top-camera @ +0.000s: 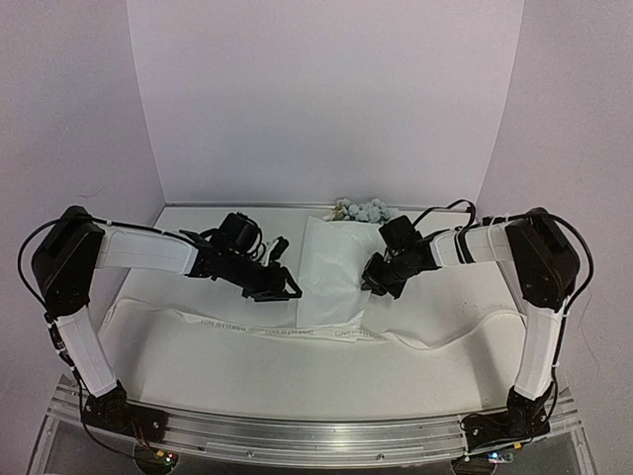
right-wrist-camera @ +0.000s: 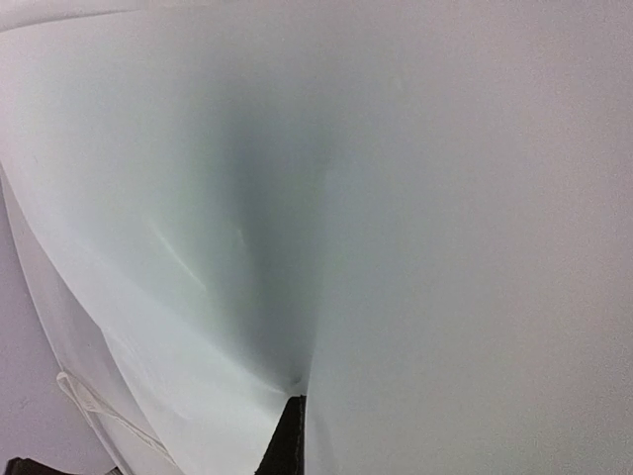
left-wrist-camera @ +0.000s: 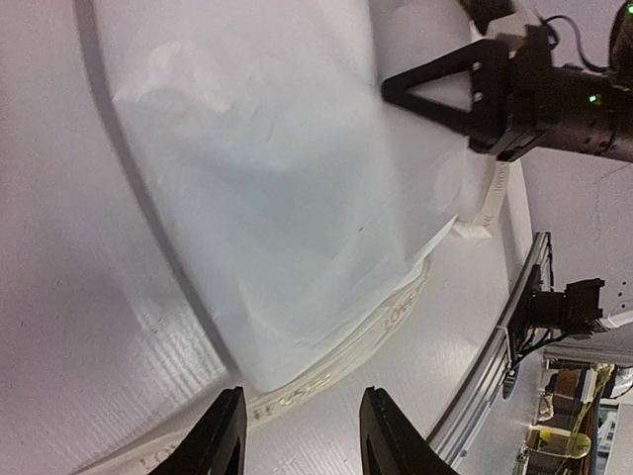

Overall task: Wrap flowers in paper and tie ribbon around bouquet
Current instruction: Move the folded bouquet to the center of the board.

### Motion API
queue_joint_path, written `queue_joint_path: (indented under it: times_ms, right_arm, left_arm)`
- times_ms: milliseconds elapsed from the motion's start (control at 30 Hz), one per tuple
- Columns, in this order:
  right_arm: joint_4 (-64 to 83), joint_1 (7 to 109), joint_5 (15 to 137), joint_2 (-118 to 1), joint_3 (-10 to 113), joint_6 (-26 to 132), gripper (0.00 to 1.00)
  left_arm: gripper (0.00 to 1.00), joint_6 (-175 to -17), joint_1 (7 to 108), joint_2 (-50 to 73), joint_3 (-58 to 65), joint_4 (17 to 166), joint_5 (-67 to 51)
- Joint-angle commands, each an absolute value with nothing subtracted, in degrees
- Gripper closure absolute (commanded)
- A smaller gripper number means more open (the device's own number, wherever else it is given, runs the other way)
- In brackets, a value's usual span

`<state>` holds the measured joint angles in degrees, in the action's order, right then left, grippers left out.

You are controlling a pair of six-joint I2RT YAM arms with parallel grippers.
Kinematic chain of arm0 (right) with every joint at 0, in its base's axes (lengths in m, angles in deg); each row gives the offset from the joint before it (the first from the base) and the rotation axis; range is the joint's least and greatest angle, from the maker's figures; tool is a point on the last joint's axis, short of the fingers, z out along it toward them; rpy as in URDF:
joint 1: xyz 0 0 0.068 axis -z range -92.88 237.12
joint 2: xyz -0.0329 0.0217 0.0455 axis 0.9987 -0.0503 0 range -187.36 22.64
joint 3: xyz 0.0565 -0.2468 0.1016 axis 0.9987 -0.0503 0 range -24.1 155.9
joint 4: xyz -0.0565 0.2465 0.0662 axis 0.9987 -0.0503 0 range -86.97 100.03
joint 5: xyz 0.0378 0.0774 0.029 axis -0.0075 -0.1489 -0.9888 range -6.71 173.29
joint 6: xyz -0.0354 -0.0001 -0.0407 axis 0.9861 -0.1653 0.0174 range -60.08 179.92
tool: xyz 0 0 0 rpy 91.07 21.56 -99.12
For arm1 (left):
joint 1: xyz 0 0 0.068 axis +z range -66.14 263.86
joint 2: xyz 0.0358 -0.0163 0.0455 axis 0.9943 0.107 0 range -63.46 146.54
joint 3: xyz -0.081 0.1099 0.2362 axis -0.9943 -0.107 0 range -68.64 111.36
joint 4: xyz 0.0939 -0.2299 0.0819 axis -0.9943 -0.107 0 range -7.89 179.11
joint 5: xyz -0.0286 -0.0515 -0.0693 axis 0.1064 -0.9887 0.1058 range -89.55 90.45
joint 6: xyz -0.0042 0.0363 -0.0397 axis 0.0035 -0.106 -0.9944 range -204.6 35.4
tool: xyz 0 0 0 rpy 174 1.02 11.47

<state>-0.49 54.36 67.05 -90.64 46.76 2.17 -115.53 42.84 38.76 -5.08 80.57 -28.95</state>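
The right gripper [top-camera: 373, 284], pressed tight together, pinches the edge of the paper [top-camera: 331, 277]; the left gripper [left-wrist-camera: 302, 398] hangs half spread, holding nothing.

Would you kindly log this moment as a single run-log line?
phase: wrapping | left gripper: open, beside paper | right gripper: shut on paper edge | flowers: blooms out far end | ribbon: under paper

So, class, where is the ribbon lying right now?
In the top view the ribbon stretches left to right across the table, running along the near edge of the paper and partly tucked under it.
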Motion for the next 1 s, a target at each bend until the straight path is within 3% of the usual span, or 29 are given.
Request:
queue_joint_path:
  times_ms: [0,333,700,967]
  right_arm:
    - [-4.79,55.14,67.38,-93.06,51.94,2.26,1.0]
    - [-8.74,55.43,68.25,-96.14,58.17,2.61,1.0]
    - [-12.53,56.62,68.84,-98.46,63.64,1.04,1.0]
    - [-15.03,56.62,68.07,-100.01,66.64,-1.94,1.0]
  left_arm:
    - [0.61,-114.19,43.33,38.56,-12.0,83.48,-24.95]
    - [0.67,-117.27,43.19,41.98,-17.9,88.85,-25.38]
    - [0.69,-119.31,42.41,37.55,-25.03,88.85,-25.46]
    - [0.7,-119.86,42.19,37.23,-23.46,87.98,-24.26]
